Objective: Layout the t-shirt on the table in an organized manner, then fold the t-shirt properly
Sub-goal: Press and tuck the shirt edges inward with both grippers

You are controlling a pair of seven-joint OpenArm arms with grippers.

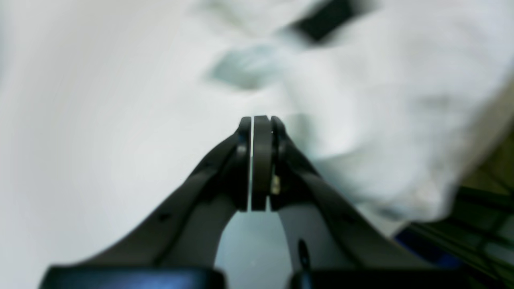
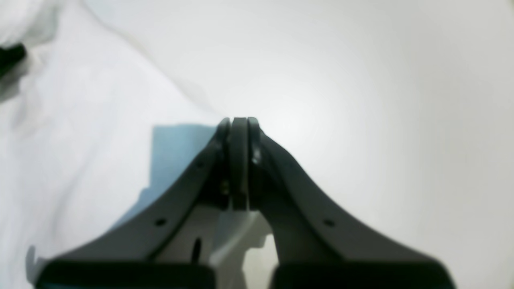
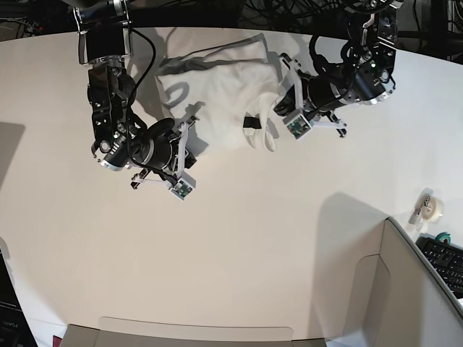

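The white t-shirt [image 3: 217,90] lies crumpled at the far middle of the off-white table [image 3: 239,246], print hidden, with a small black label [image 3: 251,123] showing. My left gripper [image 3: 277,108] is shut at the shirt's right edge. In the left wrist view its jaws [image 1: 261,120] are closed with nothing seen between them, and the shirt [image 1: 381,120] bunches just to their right. My right gripper [image 3: 189,137] is shut at the shirt's lower left edge. In the right wrist view it [image 2: 239,120] sits over the cloth's border, with the shirt [image 2: 60,152] to the left and bare table [image 2: 381,100] to the right.
A grey box [image 3: 405,289] stands at the near right corner, with a tape roll [image 3: 432,208] and a keyboard [image 3: 445,262] beside it. A flat box edge [image 3: 195,332] runs along the near side. The table's edge [image 1: 474,168] shows past the shirt.
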